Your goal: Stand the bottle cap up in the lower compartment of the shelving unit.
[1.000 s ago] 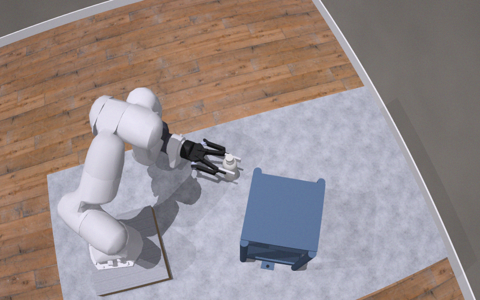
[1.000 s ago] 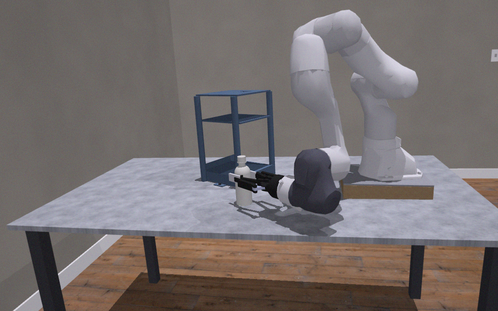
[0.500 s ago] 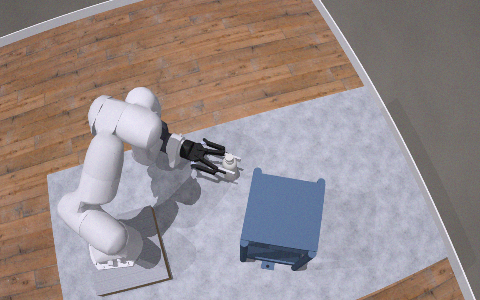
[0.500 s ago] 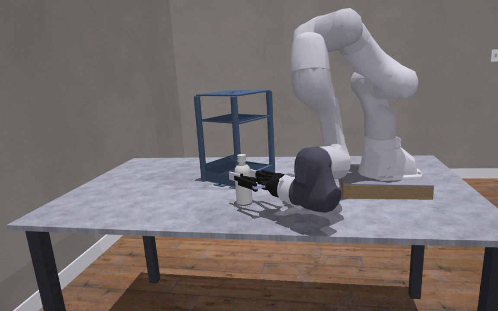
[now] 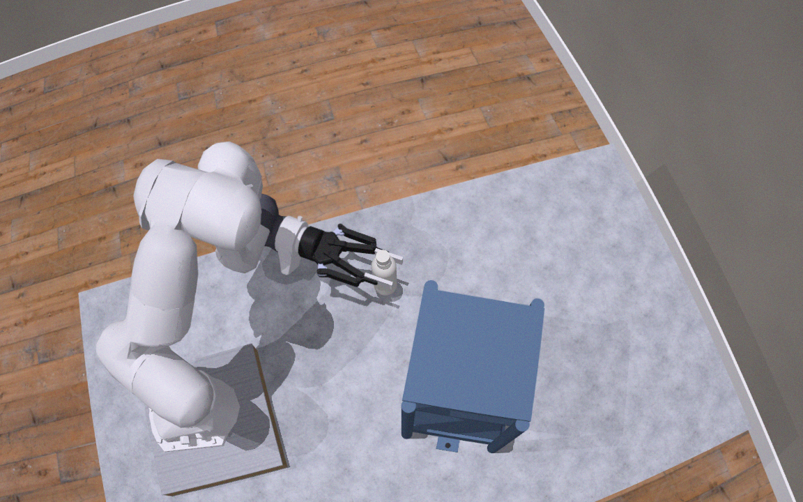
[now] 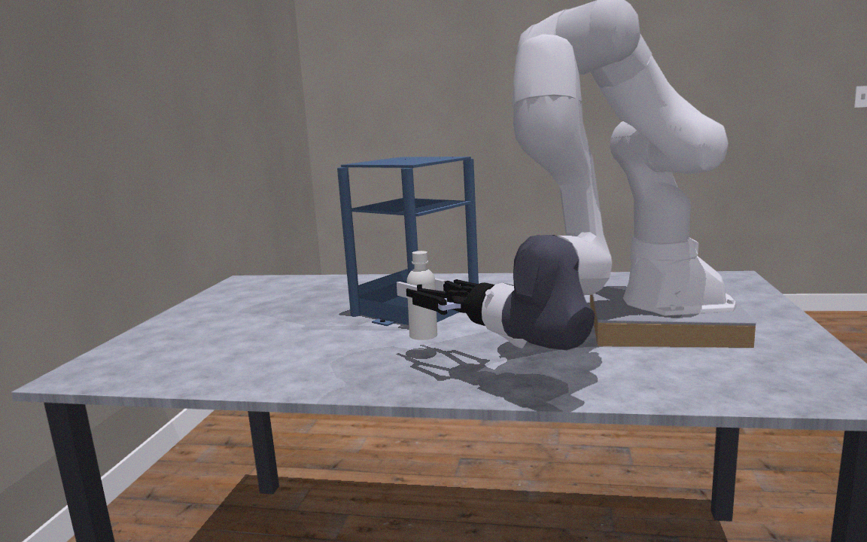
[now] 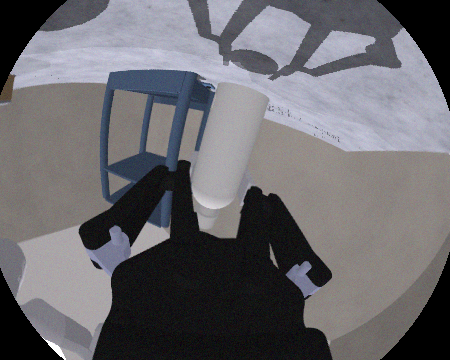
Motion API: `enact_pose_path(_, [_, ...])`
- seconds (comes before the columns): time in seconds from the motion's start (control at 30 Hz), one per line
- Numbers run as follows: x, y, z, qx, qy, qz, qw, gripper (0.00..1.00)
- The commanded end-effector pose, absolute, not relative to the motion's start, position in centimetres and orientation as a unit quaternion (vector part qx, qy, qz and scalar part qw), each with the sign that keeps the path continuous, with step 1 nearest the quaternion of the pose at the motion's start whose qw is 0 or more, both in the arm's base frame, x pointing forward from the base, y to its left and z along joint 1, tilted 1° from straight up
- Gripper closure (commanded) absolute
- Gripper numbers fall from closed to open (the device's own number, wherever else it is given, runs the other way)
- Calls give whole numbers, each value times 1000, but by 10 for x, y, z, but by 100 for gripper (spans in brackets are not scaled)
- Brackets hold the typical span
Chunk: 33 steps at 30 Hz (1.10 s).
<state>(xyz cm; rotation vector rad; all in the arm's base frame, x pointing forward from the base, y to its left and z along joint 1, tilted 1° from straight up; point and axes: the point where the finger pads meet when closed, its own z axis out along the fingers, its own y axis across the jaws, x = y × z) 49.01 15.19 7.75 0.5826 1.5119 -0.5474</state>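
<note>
The white bottle stands cap up, held a little above the grey table; it also shows in the side view and in the wrist view. My gripper reaches in level from the side and is shut on the bottle's body, one finger pad on each side. The blue shelving unit stands to the right of the bottle, apart from it. In the side view the unit is behind the bottle, and its lower compartment is open and empty.
The arm's base stands on a wooden-edged block at the table's near corner. The arm's dark wrist hangs low over the table. The unit's posts flank the compartment's openings.
</note>
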Motion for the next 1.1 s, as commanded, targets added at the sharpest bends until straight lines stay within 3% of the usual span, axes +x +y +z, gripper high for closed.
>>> enact_pose_path(0.0, [491, 151, 89, 253, 669, -248, 654, 100])
enact_pose_path(1.07, [491, 151, 106, 253, 669, -248, 654, 100])
